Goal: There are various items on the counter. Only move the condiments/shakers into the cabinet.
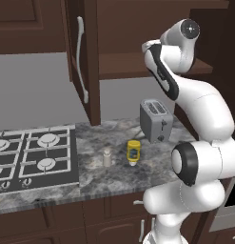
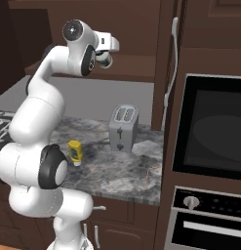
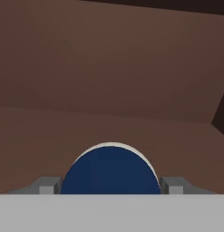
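The white jar with the dark blue lid sits between my two fingertips, which press on both sides of the lid. My gripper is shut on it, raised in front of the open cabinet's shelf, and brown cabinet wood lies behind the jar. The slim yellow squeeze bottle stands on the speckled counter, in front of the toaster. The small pale grey shaker stands just left of the bottle.
The grey toaster stands at the back of the counter under the shelf. The cabinet door hangs open at the left with its long silver handle. A black stovetop lies left of the counter, and a wall oven stands at the right.
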Tool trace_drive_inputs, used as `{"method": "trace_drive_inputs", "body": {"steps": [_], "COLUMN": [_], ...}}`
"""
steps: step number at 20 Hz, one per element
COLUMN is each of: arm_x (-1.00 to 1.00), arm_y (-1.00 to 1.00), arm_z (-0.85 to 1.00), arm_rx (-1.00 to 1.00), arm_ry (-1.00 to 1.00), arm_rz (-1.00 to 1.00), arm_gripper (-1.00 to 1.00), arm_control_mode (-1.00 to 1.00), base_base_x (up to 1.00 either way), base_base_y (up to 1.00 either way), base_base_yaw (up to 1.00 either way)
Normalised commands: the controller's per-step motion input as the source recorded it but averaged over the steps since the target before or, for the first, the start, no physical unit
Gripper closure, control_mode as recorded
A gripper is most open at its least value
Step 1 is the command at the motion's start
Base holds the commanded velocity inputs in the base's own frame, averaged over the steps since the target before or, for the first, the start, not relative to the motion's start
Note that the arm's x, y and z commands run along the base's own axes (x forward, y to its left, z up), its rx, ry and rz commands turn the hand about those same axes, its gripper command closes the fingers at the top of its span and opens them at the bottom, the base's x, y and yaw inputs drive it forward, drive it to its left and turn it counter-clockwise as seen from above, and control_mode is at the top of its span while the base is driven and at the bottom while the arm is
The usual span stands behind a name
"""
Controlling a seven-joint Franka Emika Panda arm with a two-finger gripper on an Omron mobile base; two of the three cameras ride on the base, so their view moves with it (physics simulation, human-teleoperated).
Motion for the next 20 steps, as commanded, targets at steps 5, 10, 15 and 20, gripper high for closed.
{"method": "trace_drive_inputs", "body": {"steps": [5, 10, 15, 20], "arm_x": [0.17, 0.38, 0.52, 0.35], "arm_y": [0.0, 0.0, 0.0, 0.0], "arm_z": [-0.02, -0.02, 0.0, 0.0], "arm_rx": [0.0, 0.0, 0.0, 0.0], "arm_ry": [0.0, 0.0, 0.0, 0.03], "arm_rz": [0.0, 0.0, 0.0, 0.0], "arm_gripper": [-1.0, -1.0, -1.0, -1.0], "arm_control_mode": [-1.0, -1.0, -1.0, -1.0], "base_base_x": [0.0, 0.0, 0.0, 0.0], "base_base_y": [0.0, 0.0, 0.0, 0.0], "base_base_yaw": [0.0, 0.0, 0.0, 0.0]}}
